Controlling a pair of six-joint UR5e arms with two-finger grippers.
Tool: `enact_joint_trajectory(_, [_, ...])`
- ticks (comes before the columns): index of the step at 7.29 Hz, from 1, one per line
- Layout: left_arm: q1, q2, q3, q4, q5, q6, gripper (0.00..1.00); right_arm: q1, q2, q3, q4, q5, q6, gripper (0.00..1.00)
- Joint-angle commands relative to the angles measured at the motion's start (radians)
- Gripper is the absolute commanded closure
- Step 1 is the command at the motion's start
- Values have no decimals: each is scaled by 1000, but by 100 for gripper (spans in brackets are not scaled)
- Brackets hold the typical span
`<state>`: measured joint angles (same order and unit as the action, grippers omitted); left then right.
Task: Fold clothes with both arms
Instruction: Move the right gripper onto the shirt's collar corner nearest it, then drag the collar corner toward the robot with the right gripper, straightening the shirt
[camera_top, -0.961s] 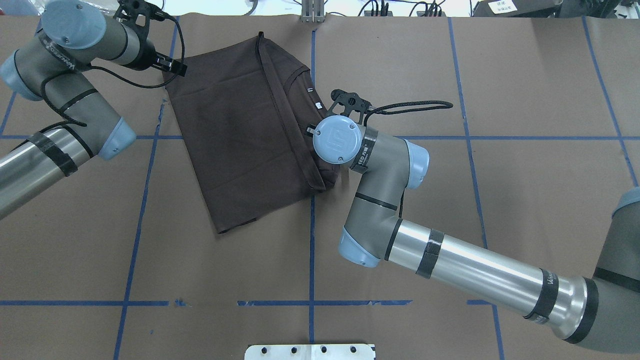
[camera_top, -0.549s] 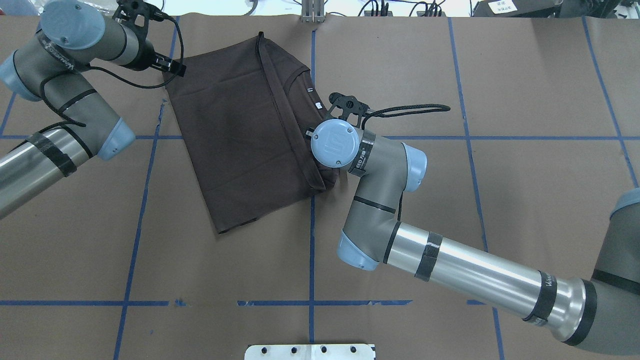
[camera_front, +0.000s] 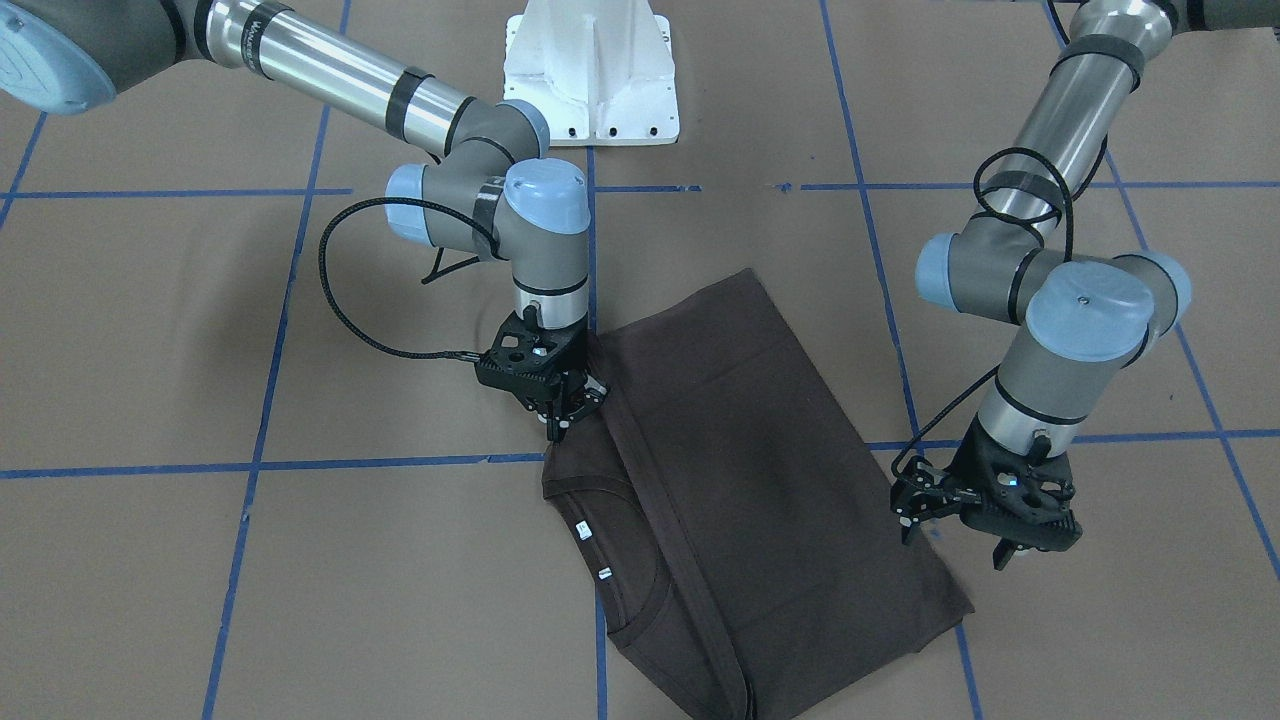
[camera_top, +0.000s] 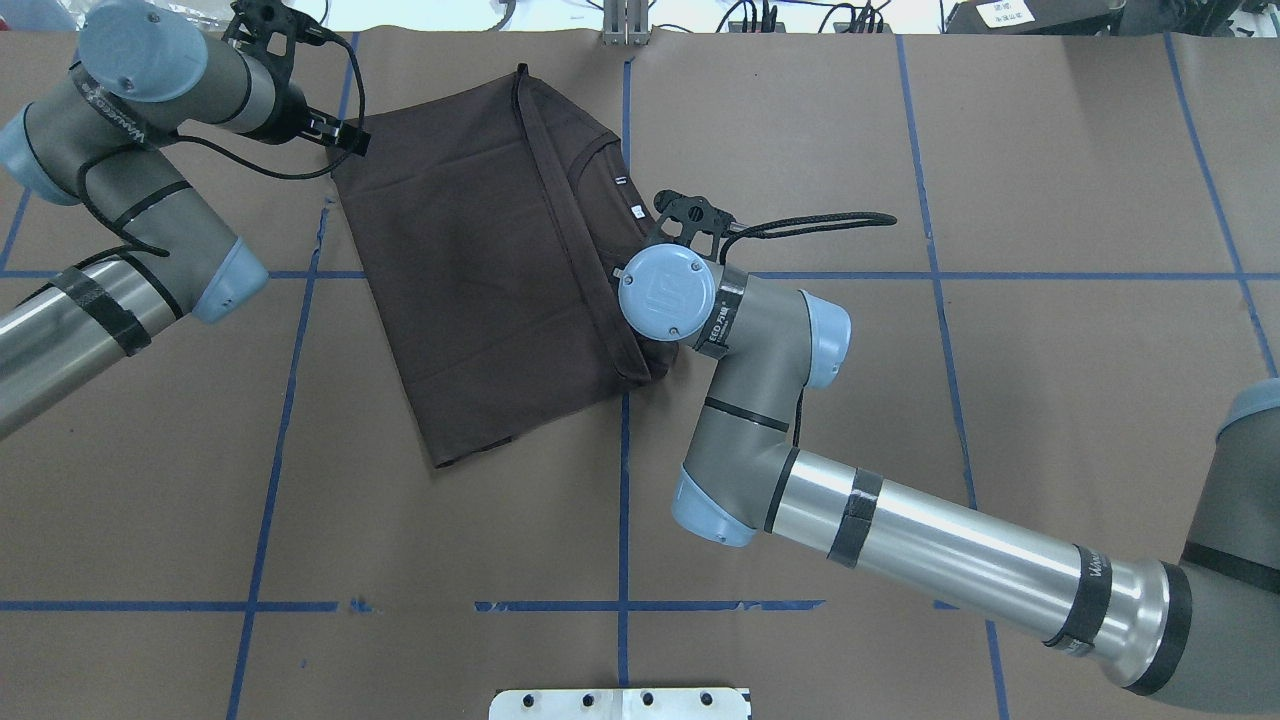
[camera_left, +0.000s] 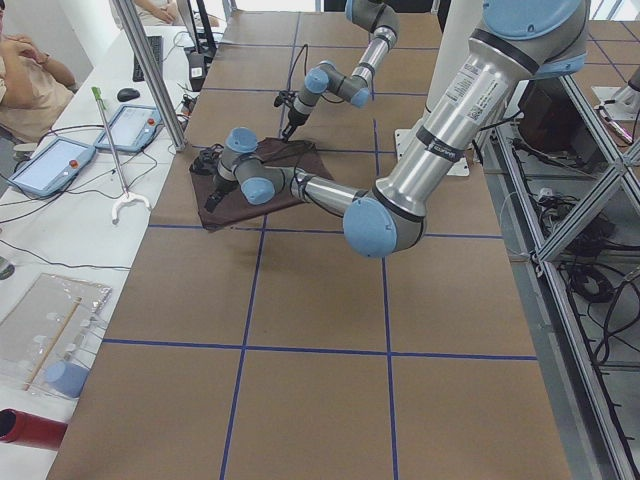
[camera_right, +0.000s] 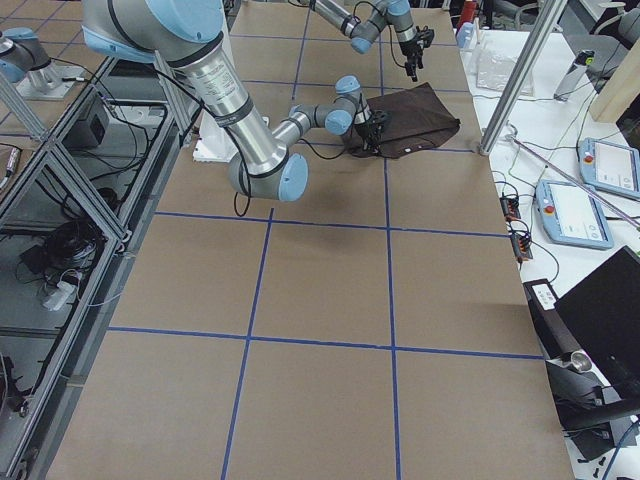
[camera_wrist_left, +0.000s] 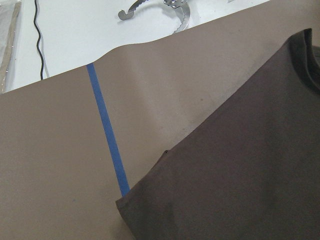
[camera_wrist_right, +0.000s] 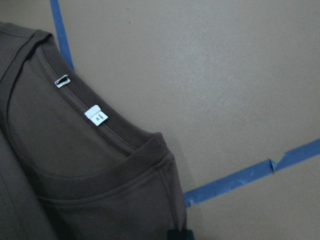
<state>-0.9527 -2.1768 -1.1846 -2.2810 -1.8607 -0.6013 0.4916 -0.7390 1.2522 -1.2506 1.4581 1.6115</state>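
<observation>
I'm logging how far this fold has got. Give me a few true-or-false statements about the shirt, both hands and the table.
1. The T-shirt has two small white labels inside its neck. True.
2. The left hand holds the shirt up off the table. False: it is open at the shirt's corner, and the shirt lies on the table.
3. The right hand is at the shirt's edge near the collar. True.
4. The tape lines on the table are red. False: they are blue.
</observation>
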Motion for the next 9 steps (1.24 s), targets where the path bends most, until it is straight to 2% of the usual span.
enact_joint_trajectory(1, [2, 0, -3, 0, 0, -12, 0, 1, -10, 44, -45, 2, -1, 100])
enact_joint_trajectory(2, [8, -1, -18, 0, 0, -29, 0, -22, -48, 156, -132, 1, 5, 100])
enact_joint_trajectory(3, [17, 0, -32, 0, 0, -32, 0, -81, -139, 328, -198, -33, 13, 100])
enact_joint_trajectory(4, [31, 0, -33, 0, 0, -69, 0, -156, -243, 466, -226, -110, 15, 100])
enact_joint_trajectory(5, [35, 0, -52, 0, 0, -74, 0, -213, -340, 560, -228, -163, 18, 100])
enact_joint_trajectory(6, [40, 5, -65, 0, 0, -84, 0, -255, -424, 634, -227, -189, 24, 100])
enact_joint_trajectory(8, [45, 5, -69, 0, 0, -94, 0, -292, -532, 694, -225, -209, 25, 100])
enact_joint_trajectory(9, [49, 5, -69, 0, 0, -107, 0, -304, -554, 713, -225, -212, 42, 88])
